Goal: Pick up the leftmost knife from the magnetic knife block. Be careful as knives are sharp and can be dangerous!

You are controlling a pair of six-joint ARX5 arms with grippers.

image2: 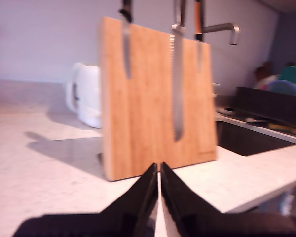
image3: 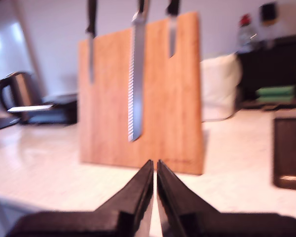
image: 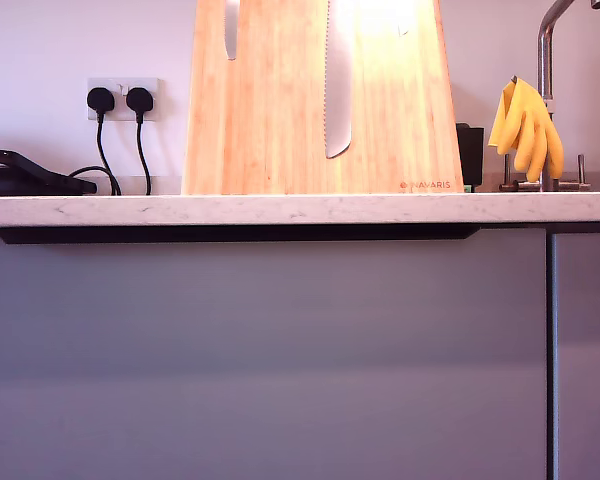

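The tall, flat, light bamboo magnetic knife block (image: 280, 110) is seen standing upright on the white marbled worktop (image: 300, 209), with small red lettering at its lower corner on the exterior view's right. Three blades are held flat against its face. The leftmost knife (image: 231, 28), a narrow silver steel blade with a rounded tip, is placed high on the board toward the exterior view's left; its dark handle is shown above the board's top edge in the first wrist view (image2: 127, 44). The long wide serrated blade (image: 337, 85) hangs near the middle, well apart from it, and a short small blade (image3: 172, 37) is found on the far side of the serrated one.

My first gripper (image2: 160, 170) is shown with its black jaws closed almost together, nothing held between them, above the worktop in front of the block. My second gripper (image3: 154, 167) is in the same state, jaws nearly touching and empty

A yellow rubber glove (image: 526, 128) is draped by the steel tap (image: 552, 60) at the exterior view's right
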